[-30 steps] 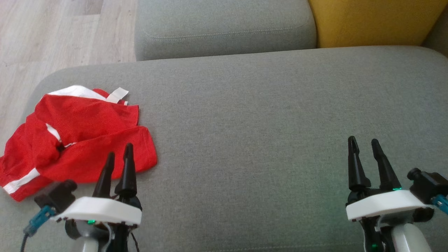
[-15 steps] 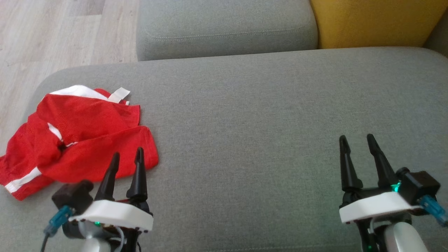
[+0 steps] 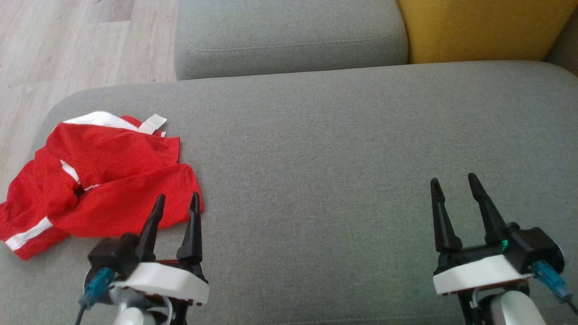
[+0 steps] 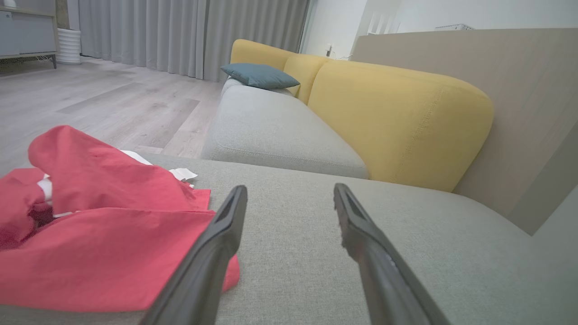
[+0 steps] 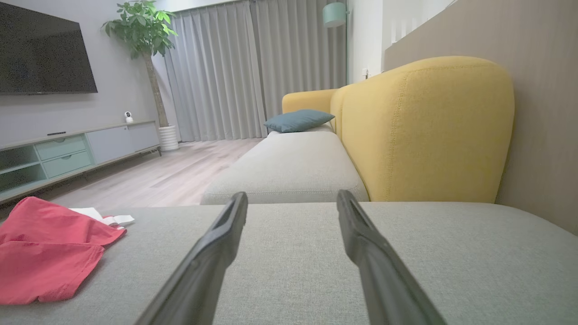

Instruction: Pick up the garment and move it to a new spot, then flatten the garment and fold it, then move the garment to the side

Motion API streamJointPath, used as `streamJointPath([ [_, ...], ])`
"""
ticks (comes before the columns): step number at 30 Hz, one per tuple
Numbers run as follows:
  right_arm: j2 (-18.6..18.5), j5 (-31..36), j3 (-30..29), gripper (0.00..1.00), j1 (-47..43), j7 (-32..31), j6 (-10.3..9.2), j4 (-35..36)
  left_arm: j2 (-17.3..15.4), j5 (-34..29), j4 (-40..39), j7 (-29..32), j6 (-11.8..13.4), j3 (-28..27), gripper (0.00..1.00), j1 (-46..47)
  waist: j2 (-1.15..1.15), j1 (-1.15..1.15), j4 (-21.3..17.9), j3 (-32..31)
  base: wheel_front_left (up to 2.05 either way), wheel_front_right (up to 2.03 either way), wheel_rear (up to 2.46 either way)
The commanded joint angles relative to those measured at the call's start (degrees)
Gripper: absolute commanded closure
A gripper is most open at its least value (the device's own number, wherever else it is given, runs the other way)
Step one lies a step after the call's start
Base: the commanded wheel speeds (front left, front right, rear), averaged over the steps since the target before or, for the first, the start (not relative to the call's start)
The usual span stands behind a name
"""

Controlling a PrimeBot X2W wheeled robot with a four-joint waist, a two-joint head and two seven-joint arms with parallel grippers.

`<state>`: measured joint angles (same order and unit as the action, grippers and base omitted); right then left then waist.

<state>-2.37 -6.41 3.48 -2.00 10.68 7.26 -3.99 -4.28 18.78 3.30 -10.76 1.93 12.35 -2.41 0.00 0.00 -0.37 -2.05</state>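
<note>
Currently the red garment (image 3: 97,180) is lying bunched at the left end of the grey seat cushion (image 3: 338,149), just ahead and to the left of the left gripper (image 3: 177,195). That gripper's two fingers are standing spread with nothing between them. In the head view their tips are overlapping the garment's near right corner; whether they are touching the cloth I cannot tell. In the left wrist view the finger on that view's left is covering part of the red hem, while the other is pointing over bare cushion. The right gripper (image 3: 453,178) is sitting well apart from the garment, towards the cushion's right side, fingers likewise spread and holding nothing. The head view's left edge is cutting off a little of the garment, and its folds are hiding its shape; white stripes and a white tab are showing among the red.
</note>
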Motion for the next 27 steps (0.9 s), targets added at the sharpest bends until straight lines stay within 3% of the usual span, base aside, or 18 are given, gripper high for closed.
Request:
streamJointPath([
  [1, -0.4, 1.0, 1.4, 0.0, 1.4, 0.8, 0.2, 2.6, -0.4, -0.9, -2.5, -0.8, -0.1, -1.3, 0.0, 1.9, 0.0, 0.0, 0.0, 0.0, 0.0, 0.0, 0.0],
  [8, -0.5, -4.5, 1.0, 0.0, 0.6, 2.0, 0.21, 1.2, 1.2, 2.2, -1.7, -1.9, -3.3, -4.6, 0.0, 0.5, 0.0, 0.0, 0.1, -0.3, 0.0, 0.0, 0.0],
  [11, -0.5, -4.3, 1.6, 0.0, 0.7, 2.5, 0.21, 0.7, 1.3, -1.3, -1.0, -2.4, -4.1, -4.5, 0.0, 0.3, 0.0, 0.0, 0.0, -0.5, 0.0, 0.0, 0.0],
  [17, -0.5, 2.0, 1.9, 0.0, 0.6, 3.5, 0.22, -0.6, 1.3, -11.9, -0.3, -3.4, -2.7, -2.4, 0.0, 0.5, 0.0, 0.0, -0.2, -0.6, 0.0, 0.0, 0.0],
  [22, -0.5, 6.4, 2.3, 0.0, 0.7, 4.3, 0.23, -0.6, 1.3, -17.1, -0.4, -4.2, -1.2, -1.2, 0.0, 0.7, 0.0, 0.0, -0.4, -0.7, 0.0, 0.0, 0.0],
  [27, -0.5, 4.3, 2.0, 0.0, 0.9, 4.3, 0.23, -0.6, 1.4, -13.2, -0.7, -4.2, -0.4, -2.5, 0.0, 0.5, 0.0, 0.0, -0.3, -0.8, 0.0, 0.0, 0.0],
])
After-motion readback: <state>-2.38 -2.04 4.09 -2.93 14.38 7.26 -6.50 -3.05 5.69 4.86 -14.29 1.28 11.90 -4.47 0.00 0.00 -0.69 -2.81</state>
